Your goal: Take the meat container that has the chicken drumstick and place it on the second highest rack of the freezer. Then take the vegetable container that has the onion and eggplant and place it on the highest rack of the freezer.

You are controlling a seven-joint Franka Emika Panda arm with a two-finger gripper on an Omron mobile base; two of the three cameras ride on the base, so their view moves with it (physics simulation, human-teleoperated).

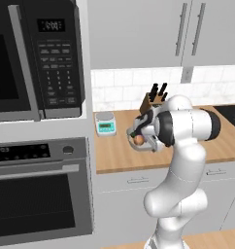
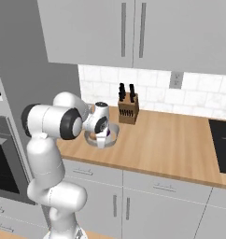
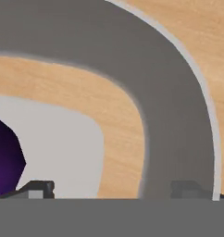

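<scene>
From the left base view, the white arm (image 1: 180, 194) is rising at the lower right and bending over the wooden counter (image 1: 226, 141). The gripper (image 1: 140, 140) is hanging down over the vegetable container (image 1: 149, 147), a shallow grey tub sitting near the counter's front edge, and an orange-brown onion (image 1: 139, 140) is showing inside it. A small teal scale (image 1: 106, 123) is standing to the left, close to the oven column (image 1: 41, 189), and a knife block (image 1: 153, 99) is standing behind, against the tiled wall. To the right the counter is running open towards the dark cooktop (image 1: 233, 114).

Over to the right base view: the gripper (image 2: 102, 139) is dipping into the container (image 2: 114, 135), with a dab of purple eggplant (image 2: 107, 134) peeking beside it. The tub is sitting a little back from the counter's front edge, the knife block (image 2: 128, 110) just behind and to the right. A broad stretch of bare wood is lying to the right, up to the cooktop (image 2: 223, 144).

Now the hand view: the fingertips (image 3: 37, 189) are standing wide apart, gripping nothing. The container's thick grey rim (image 3: 178, 120) is curving between them, one tip inside over the pale floor, one at the wall. The eggplant (image 3: 5, 159) is crowding the left edge.
</scene>
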